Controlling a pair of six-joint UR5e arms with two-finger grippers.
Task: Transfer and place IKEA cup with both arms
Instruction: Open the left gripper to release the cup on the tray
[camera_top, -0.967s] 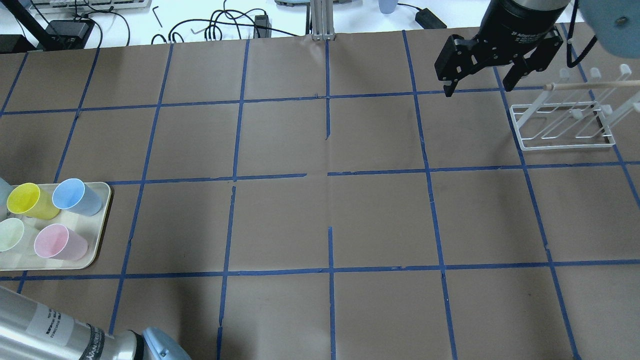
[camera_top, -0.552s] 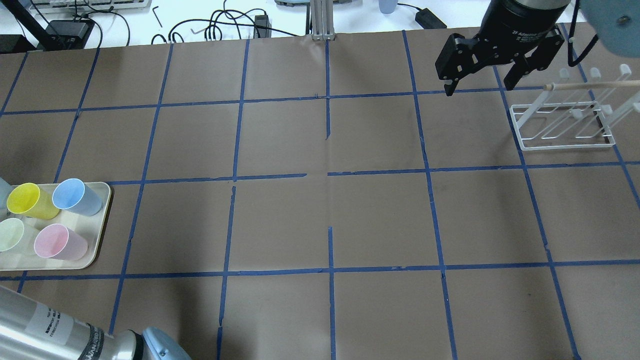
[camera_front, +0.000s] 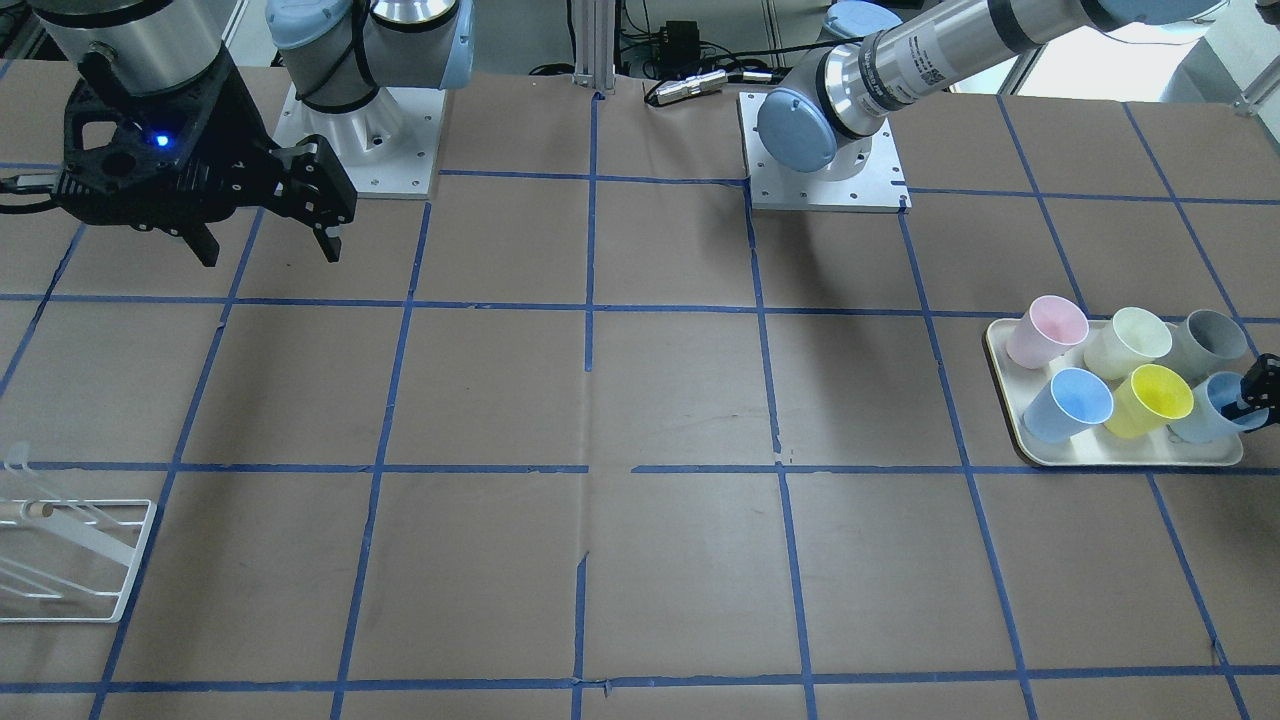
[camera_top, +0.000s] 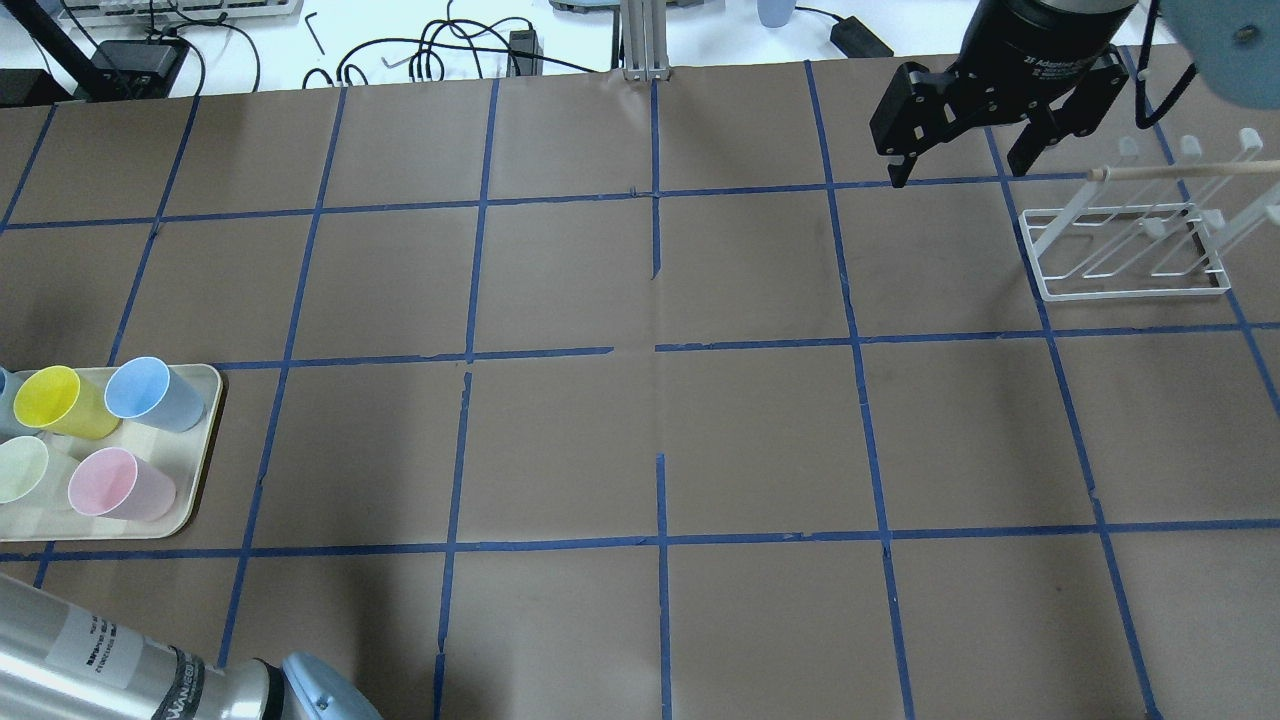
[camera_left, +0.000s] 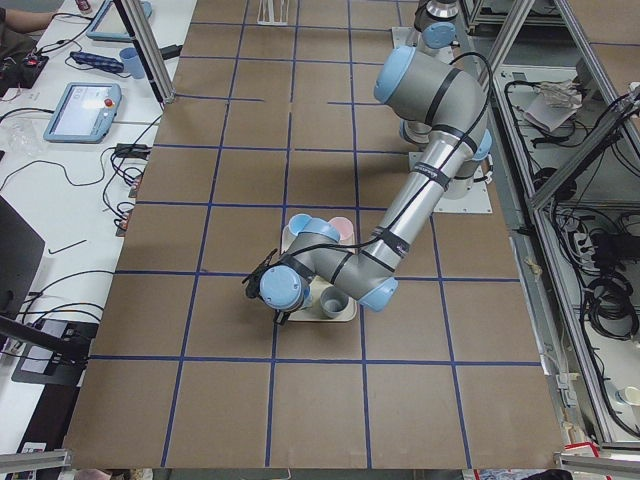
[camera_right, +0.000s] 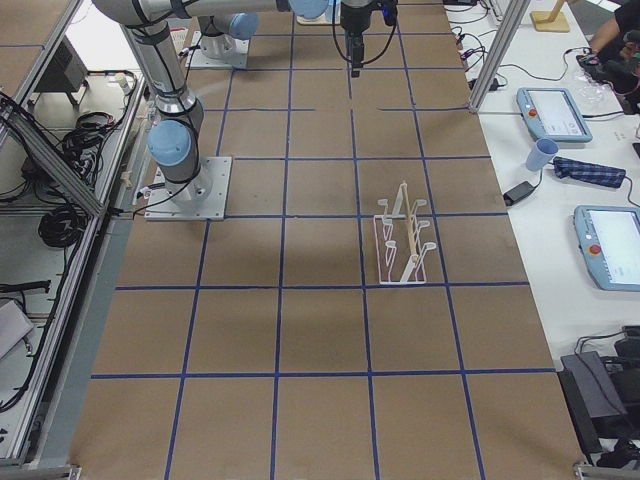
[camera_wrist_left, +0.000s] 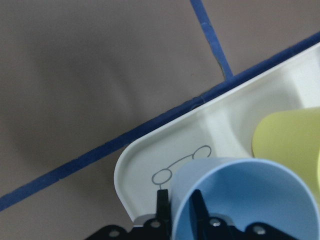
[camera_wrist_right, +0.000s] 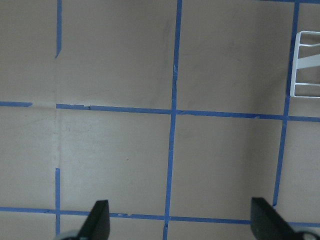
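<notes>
Currently left gripper (camera_wrist_left: 180, 207) has loosened its grip on the near wall of the IKEA cup (camera_wrist_left: 240, 200), one finger inside, one outside, jaws nearly together. Cup upright on tray (camera_wrist_left: 145, 165), its body just ahead of the claw. Far off, right gripper (camera_top: 957, 172) wide open, empty; left arm nearer.

white lettering on the right gripper (camera_top: 955, 172) reads "2f adaptive", the rest hidden.

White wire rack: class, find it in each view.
Front-facing: white wire rack, bottom left.
Overhead: rack, upper right.
Exterior left: rack, top edge.
Exterior right: rack, centre.
Left wrist: not in it.
Right wrist: rack, top-right edge.
Shared landmark: blue tape grid.
</notes>
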